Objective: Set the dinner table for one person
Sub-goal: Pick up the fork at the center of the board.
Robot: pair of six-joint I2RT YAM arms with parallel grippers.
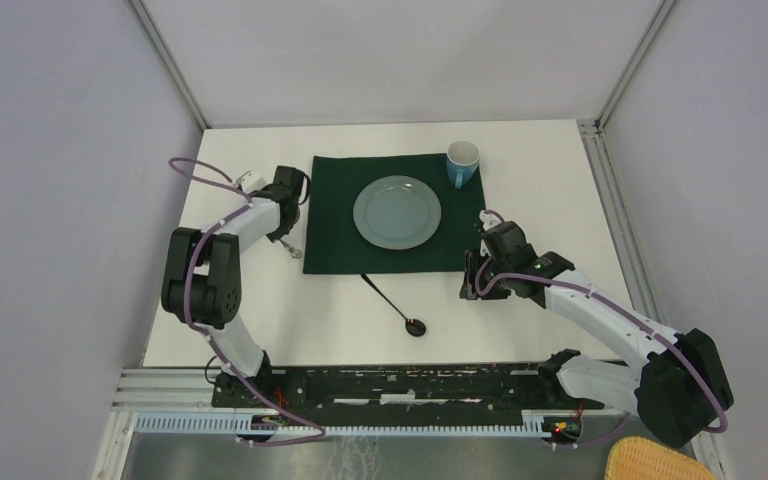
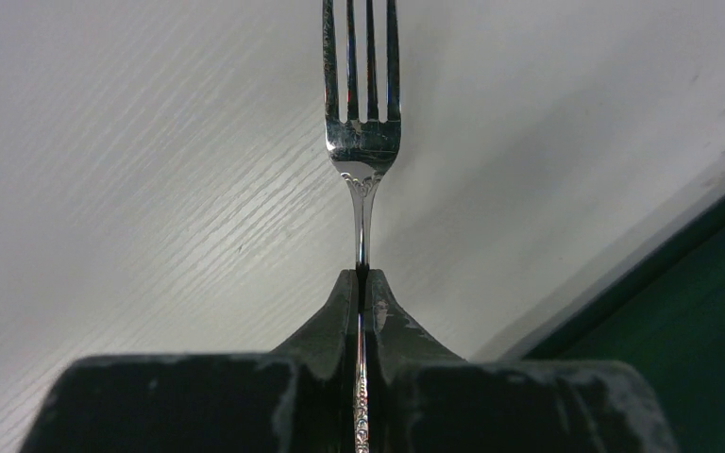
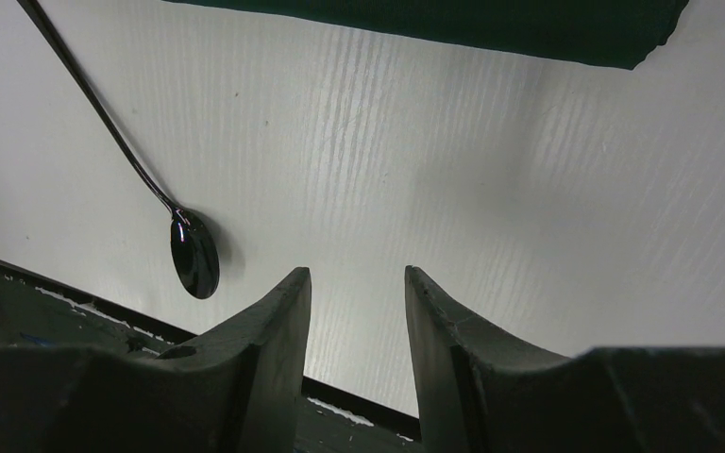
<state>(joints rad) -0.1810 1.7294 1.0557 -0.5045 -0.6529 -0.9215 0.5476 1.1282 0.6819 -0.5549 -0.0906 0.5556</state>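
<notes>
a fork (image 2: 362,151) is clamped by its handle in the closed left tool (image 2: 361,281); the right tool (image 3: 357,283) is held partly open and empty over the bench (image 3: 491,170).

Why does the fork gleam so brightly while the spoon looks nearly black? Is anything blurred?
Left wrist view: the fork throws glare where tines meet neck. Right wrist view: the spoon has a dark-mirroring bowl, one small highlight, a faint shadow beside it. Top view: even light, nothing noticeably blurred.
</notes>
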